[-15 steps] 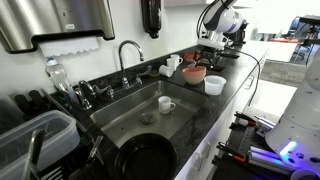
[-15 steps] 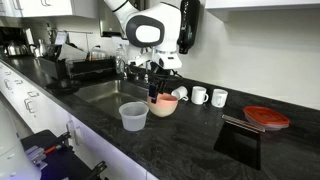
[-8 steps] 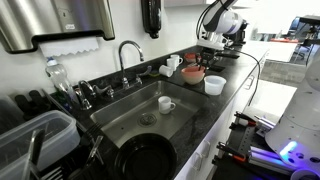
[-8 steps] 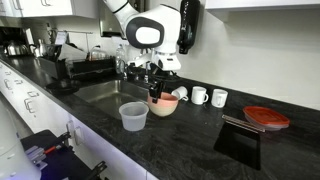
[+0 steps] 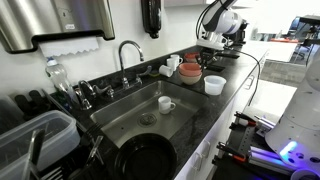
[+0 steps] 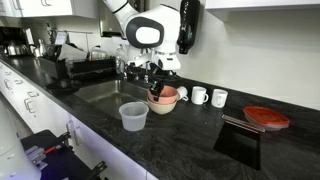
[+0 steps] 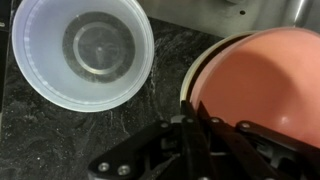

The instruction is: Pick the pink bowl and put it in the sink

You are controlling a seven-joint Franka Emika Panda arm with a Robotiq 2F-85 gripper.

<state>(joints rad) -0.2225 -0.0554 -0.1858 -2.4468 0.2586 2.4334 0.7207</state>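
Note:
The salmon-pink bowl (image 7: pixel 268 78) fills the right of the wrist view, and my gripper (image 7: pixel 192 108) is shut on its left rim, one finger inside and one outside. In both exterior views the pink bowl (image 6: pixel 164 97) (image 5: pixel 192 71) sits in a cream bowl on the dark counter just beside the sink, held by the gripper (image 6: pixel 154 90) at its rim and seemingly tipped up a little. The stainless sink (image 5: pixel 128 108) (image 6: pixel 108 92) lies next to it, with a small white mug (image 5: pixel 166 104) inside the basin.
A translucent white bowl (image 7: pixel 84 52) (image 6: pixel 133 116) stands close beside the pink one. Two white mugs (image 6: pixel 199 95) and a darker reddish bowl (image 6: pixel 265 117) sit further along the counter. A faucet (image 5: pixel 127 55), a round black pan (image 5: pixel 145 160) and a grey tub (image 5: pixel 38 140) border the sink.
The jaws have shut onto the pink bowl's rim. The bowl now sits tilted in an exterior view. The arm has barely moved.

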